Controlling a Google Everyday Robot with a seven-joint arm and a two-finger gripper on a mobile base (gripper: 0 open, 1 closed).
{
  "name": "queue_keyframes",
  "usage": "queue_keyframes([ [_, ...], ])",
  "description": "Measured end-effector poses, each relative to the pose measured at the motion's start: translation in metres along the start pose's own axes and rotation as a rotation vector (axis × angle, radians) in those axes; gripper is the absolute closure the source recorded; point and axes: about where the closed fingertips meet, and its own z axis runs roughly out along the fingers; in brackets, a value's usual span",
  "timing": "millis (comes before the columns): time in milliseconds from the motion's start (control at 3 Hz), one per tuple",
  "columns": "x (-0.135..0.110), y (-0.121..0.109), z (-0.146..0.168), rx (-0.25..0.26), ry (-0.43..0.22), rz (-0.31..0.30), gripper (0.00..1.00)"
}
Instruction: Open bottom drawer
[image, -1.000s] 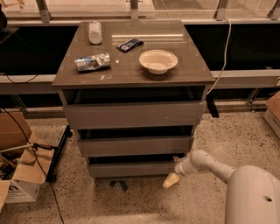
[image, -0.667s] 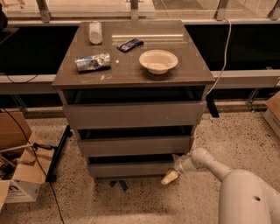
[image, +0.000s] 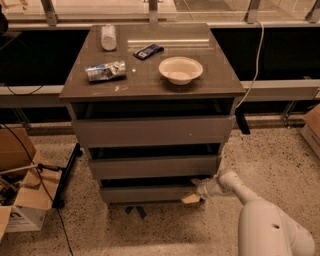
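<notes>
The bottom drawer (image: 145, 193) is the lowest and narrowest of three grey-brown flat fronts in the cabinet, just above the floor. A dark gap shows above its top edge. My gripper (image: 194, 195) reaches in from the lower right on a white arm (image: 235, 187). It sits at the right end of the bottom drawer's front, with a tan fingertip (image: 190, 199) against that corner.
The cabinet top (image: 150, 80) holds a white bowl (image: 180, 69), a crumpled bag (image: 105, 71), a dark packet (image: 148, 51) and a white cup (image: 108, 37). Cardboard boxes (image: 25, 205) and a black stand lie on the floor at left. A white cable hangs at right.
My gripper has moved left and slightly down, from beside the cabinet's lower right corner to the bottom drawer's right end. The drawers look unchanged.
</notes>
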Motion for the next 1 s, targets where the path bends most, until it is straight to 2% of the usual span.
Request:
queue_keyframes([
  [333, 0.0028, -0.0002, -0.0012, -0.003, -0.002, 0.012, 0.64],
  [667, 0.0015, 0.0001, -0.0026, -0.003, -0.002, 0.012, 0.95],
  [1000, 0.0015, 0.0001, -0.0028, -0.003, -0.002, 0.012, 1.0],
])
